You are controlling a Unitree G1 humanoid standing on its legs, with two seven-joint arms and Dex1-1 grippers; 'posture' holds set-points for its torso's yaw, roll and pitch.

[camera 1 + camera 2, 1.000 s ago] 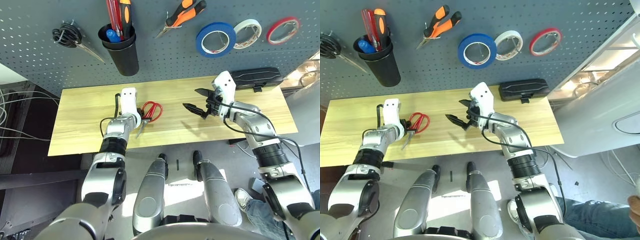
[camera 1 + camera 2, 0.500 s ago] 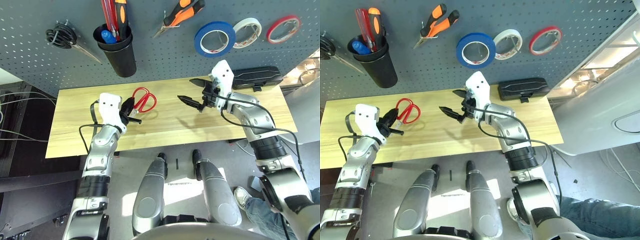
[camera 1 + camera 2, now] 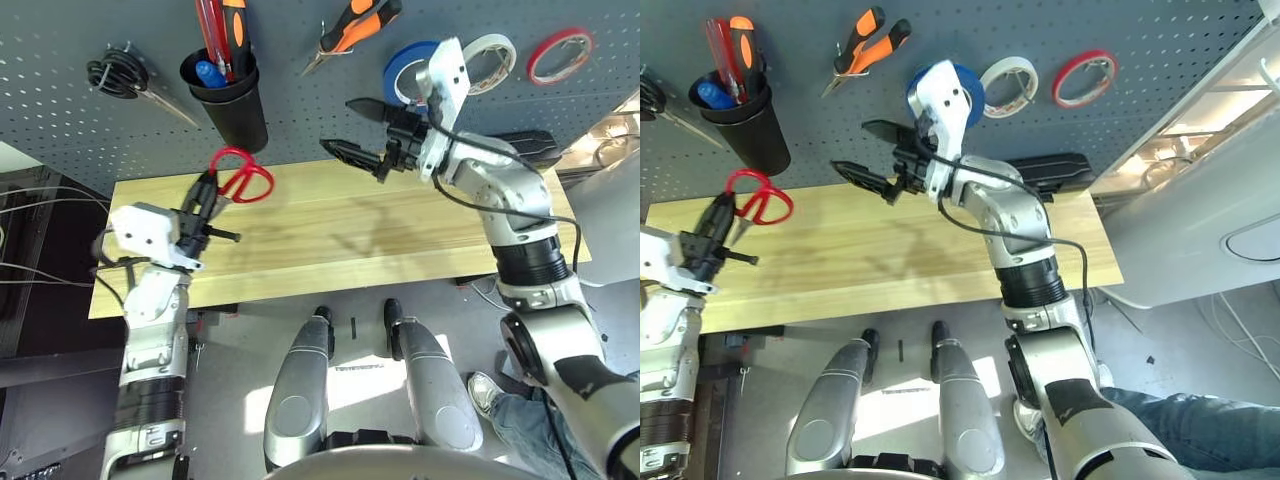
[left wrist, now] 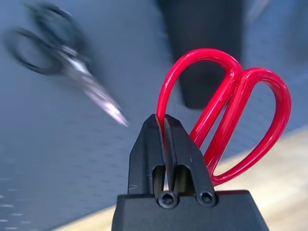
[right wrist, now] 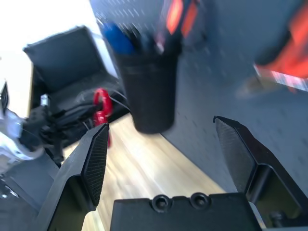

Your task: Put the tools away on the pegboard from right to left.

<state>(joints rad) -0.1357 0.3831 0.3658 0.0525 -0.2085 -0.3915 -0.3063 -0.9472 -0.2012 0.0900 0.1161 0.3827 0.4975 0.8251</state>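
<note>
Both arms have risen since a second ago, and the scissors (image 3: pixel 240 178) have left the table (image 3: pixel 330 235) with the left gripper (image 3: pixel 203 200). Across the back, the pegboard (image 3: pixel 90 130) holds the blue tape roll (image 3: pixel 400 80) at 1 o'clock, pliers (image 3: pixel 352 27) at 12 and a black cup (image 3: pixel 233 100) at 11. The right gripper (image 3: pixel 362 130) hangs spread wide before the board. Pinched by one handle between pressed-together jaws, the scissors show two glossy red loop handles.

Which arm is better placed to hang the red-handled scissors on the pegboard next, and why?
The left. Its gripper is shut on the red-handled scissors, held up near the pegboard. The right gripper is open and holds nothing.
</note>
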